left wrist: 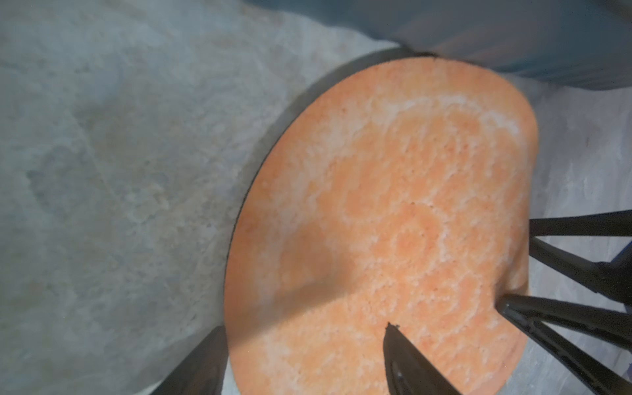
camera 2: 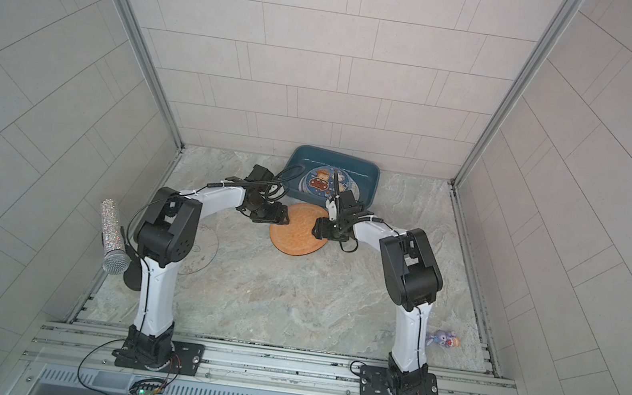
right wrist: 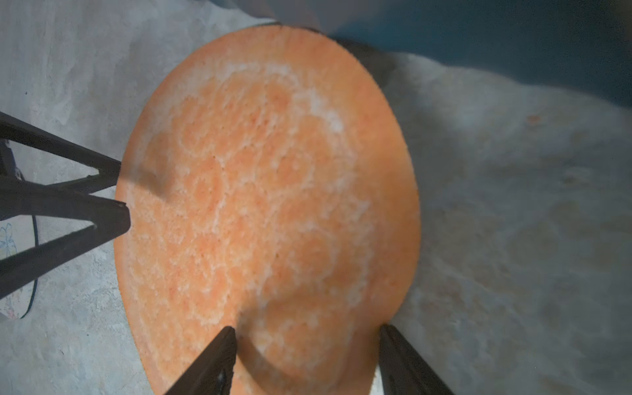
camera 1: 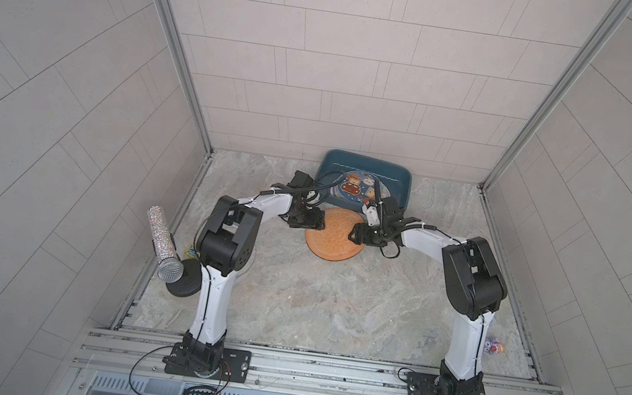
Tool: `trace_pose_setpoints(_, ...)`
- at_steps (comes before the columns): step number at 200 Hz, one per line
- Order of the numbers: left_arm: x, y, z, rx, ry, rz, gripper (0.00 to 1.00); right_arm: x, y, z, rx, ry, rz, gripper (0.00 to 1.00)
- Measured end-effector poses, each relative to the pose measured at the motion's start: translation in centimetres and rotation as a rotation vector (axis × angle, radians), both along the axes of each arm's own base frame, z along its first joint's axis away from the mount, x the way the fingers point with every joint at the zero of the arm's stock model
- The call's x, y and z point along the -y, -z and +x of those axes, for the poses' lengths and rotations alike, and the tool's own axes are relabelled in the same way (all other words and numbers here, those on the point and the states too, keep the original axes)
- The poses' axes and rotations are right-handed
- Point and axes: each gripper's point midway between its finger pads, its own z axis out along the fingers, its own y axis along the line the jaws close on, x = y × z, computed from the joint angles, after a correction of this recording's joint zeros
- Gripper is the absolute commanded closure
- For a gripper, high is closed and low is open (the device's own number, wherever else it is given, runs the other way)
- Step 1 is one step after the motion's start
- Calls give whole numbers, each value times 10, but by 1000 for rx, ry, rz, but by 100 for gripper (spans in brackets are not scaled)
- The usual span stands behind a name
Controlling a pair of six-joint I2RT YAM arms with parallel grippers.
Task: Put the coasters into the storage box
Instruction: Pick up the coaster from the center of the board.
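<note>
left claw (left wrist: 304,328) and right claw (right wrist: 307,326) gape empty astride the flat round textured orange coaster (camera 1: 335,239). pinch its rim, lift, then lower into the dark teal plastic storage box (camera 1: 369,163).

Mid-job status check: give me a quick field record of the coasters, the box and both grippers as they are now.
orange coaster: on the table, just in front of the storage box, not in it
cartoon coasters: inside the storage box
pale coaster: on the table by the left arm, outside the box
left gripper: jaws apart, at the orange coaster's edge
right gripper: jaws apart, at the opposite edge
bystanders: microphone, small toy
</note>
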Motion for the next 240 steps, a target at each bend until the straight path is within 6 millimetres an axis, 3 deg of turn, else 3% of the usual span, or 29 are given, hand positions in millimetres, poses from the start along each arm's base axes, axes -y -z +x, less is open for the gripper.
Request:
trace_pose_setpoints(66,-5,2,-28,-51,17,18,26,-7,0,-18,-21,-30,19,32)
trace_pose_setpoints(196,-6,4,-30,-48,16,50,31,-16,2,-19,-40,-36,4,37)
trace_pose_setpoints(240,-6,5,-30,-46,15,62,31,-31,4,-18,-40,-52,6,47)
